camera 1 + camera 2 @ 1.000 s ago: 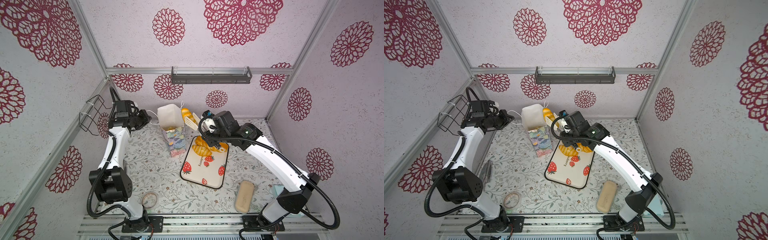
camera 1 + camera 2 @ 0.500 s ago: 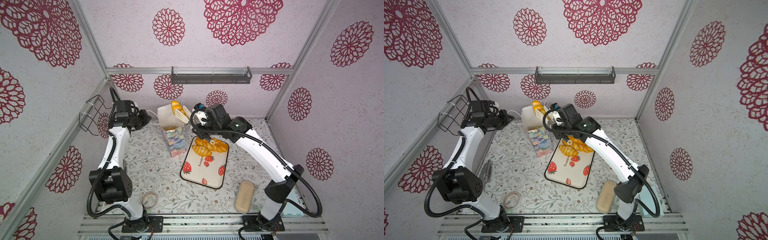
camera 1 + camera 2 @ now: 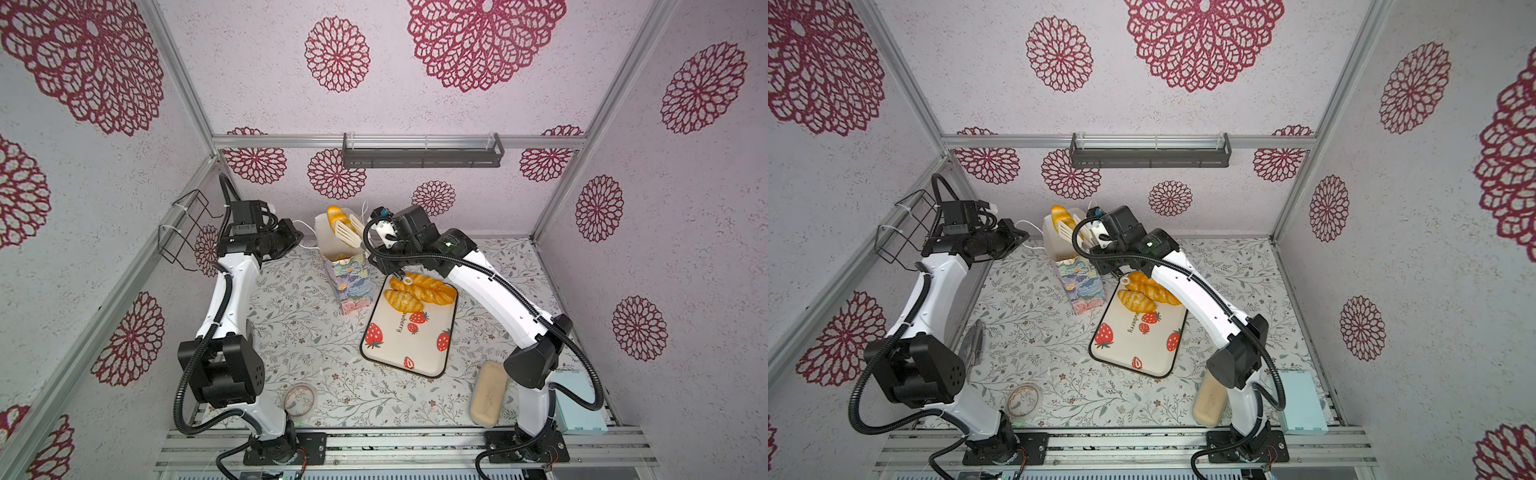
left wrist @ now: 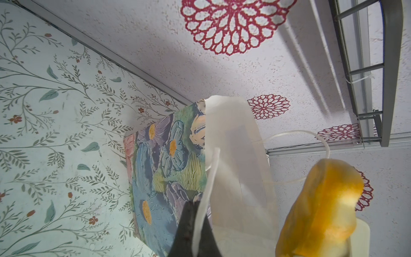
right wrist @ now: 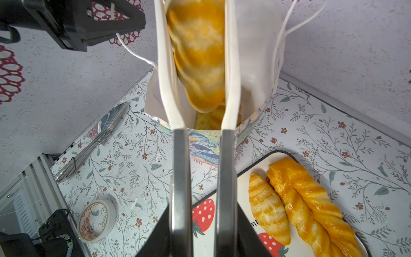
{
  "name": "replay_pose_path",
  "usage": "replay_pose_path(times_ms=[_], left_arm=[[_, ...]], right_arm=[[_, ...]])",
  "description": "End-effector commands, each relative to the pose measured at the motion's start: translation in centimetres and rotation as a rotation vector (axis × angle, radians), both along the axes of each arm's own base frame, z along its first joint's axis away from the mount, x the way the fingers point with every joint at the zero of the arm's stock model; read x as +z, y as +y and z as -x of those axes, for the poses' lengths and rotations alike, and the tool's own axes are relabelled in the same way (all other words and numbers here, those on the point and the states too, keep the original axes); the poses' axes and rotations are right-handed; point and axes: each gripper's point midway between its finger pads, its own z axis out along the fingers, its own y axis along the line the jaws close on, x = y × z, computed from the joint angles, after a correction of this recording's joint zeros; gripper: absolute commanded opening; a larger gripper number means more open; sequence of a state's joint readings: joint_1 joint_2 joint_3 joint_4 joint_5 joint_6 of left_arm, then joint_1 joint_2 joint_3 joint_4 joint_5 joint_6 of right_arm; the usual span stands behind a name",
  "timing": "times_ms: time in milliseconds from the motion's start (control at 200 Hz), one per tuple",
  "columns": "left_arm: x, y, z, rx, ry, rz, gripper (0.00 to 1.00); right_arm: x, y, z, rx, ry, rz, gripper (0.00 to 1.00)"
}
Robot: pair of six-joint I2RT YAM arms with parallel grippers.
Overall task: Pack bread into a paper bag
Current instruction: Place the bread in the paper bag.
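The glossy golden-orange striped roll (image 5: 200, 66) hangs tip-down over the mouth of the tall flower-painted paper bag (image 3: 351, 282). The bag stands on the floral counter (image 3: 299, 332) just beside the strawberry-printed tray (image 3: 405, 361).

We judge the main risk to be the roll catching on the bag's white rim, or on the bread already inside (image 5: 211, 120), since the bag is narrow. A push there could tip it. The roll looks slick, so it could also slide free and land outside.

The right gripper (image 5: 195, 26) stands partly spread, its long white paddles pinching the roll's sides. The left gripper (image 3: 293, 237) is pressed together on the bag's white cord handle (image 4: 206, 189). If that cord slips, we expect the mouth to sag.

A striped croissant (image 3: 403, 300) and a long twisted loaf (image 3: 430, 291) lie on the tray.
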State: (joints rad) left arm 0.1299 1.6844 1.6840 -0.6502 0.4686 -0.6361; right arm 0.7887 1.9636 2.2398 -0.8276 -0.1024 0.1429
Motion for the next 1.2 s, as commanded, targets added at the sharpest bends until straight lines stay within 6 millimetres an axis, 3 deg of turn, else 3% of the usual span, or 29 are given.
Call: replay_pose_path(times_ms=[0,495,1196], left_arm=[[-0.3,-0.3,-0.2,-0.018,-0.011,0.006,0.00],[0.4,-0.7,-0.1,-0.036,-0.036,0.027,0.00],[2.0,-1.8,-0.1,-0.085,-0.105,0.075,0.00]], right_arm=[[3.8,0.8,-0.3,0.009,-0.075,-0.095,0.36],[2.3,1.8,-1.3,0.011,-0.048,-0.078,0.39],[2.4,1.4,-1.0,0.009,-0.048,-0.065,0.53]])
